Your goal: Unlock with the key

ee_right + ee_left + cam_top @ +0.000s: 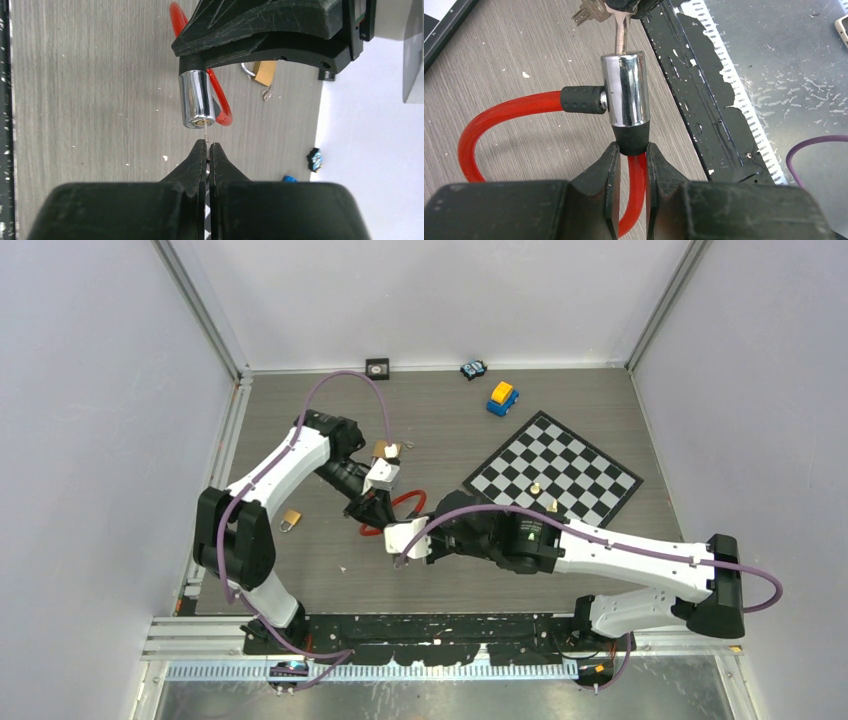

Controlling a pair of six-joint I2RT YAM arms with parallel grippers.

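Observation:
A red cable lock (405, 502) with a chrome cylinder (625, 90) is held up over mid-table. My left gripper (631, 150) is shut on the black collar at the cylinder's base, with the red cable (499, 112) looping away to the left. My right gripper (207, 145) is shut on a silver key (620, 35) whose blade sits in the keyhole at the cylinder's end (198, 121). Spare keys (591, 12) hang beside it. In the top view both grippers meet near the lock, the right gripper (395, 538) just right of the left gripper (368, 508).
A brass padlock (290, 519) lies left of the grippers and another (385, 450) behind the left wrist. A chessboard (553, 472) with small pieces lies right. A blue-yellow toy car (502, 397), a small dark toy (473, 368) and a black square (377, 367) sit at the back.

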